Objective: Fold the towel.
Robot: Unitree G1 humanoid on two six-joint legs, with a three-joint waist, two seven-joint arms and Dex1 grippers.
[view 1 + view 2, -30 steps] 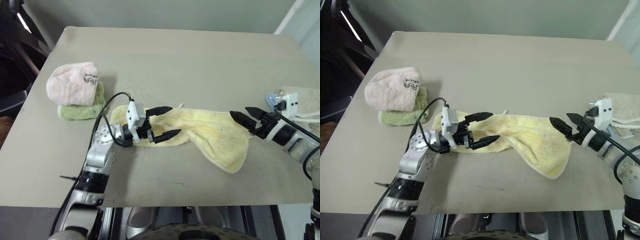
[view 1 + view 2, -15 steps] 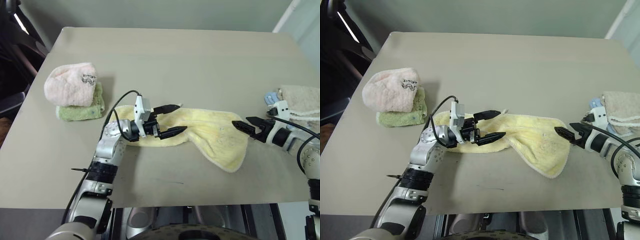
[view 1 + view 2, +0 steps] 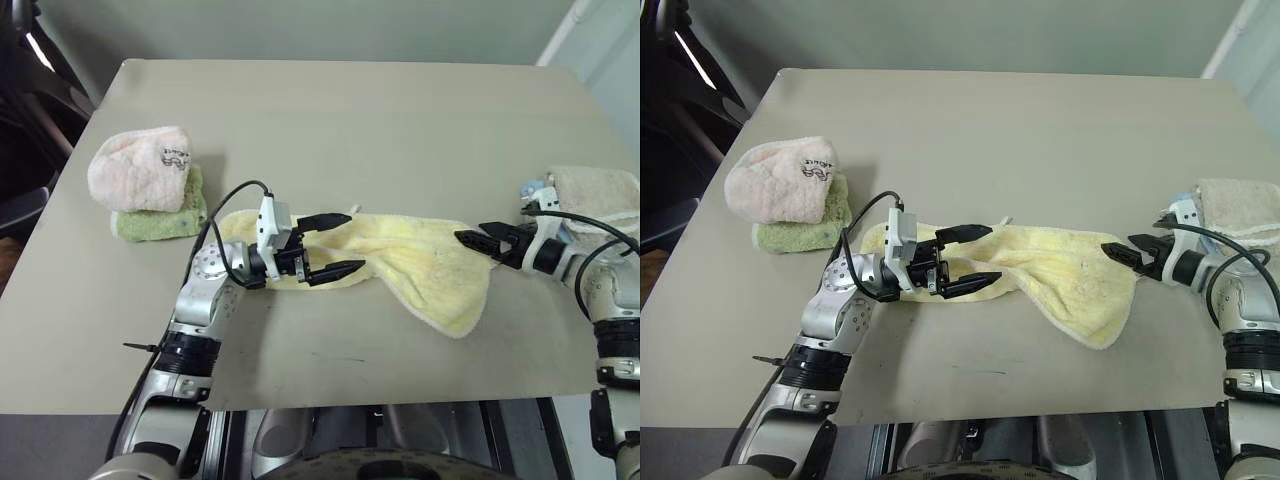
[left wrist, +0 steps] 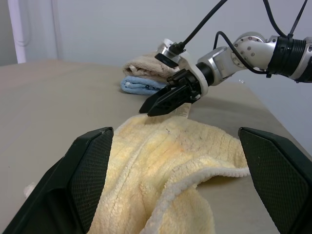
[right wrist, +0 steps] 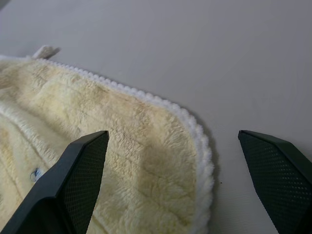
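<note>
The pale yellow towel (image 3: 420,265) lies rumpled and stretched across the middle of the tan table (image 3: 350,120), with its white loop tag (image 5: 46,50) on the far long edge. My left gripper (image 3: 355,241) hovers open just above the towel's left part, pointing right, and holds nothing; the towel (image 4: 161,165) runs on between its fingers. My right gripper (image 3: 468,241) is open at the towel's right corner, pointing left and low over the table. That fluffy corner (image 5: 146,161) lies between its two fingers (image 5: 83,165), which are not closed on it.
A pink towel (image 3: 140,165) sits on a green one (image 3: 160,222) at the table's left side. At the right edge a beige towel (image 3: 600,190) rests on a blue cloth (image 3: 530,190), just behind my right arm. The table's front edge runs close below the yellow towel.
My right gripper has sunk and reached forward, coming down low at the towel's right corner, still open. The left gripper has stayed open over the towel's left part.
</note>
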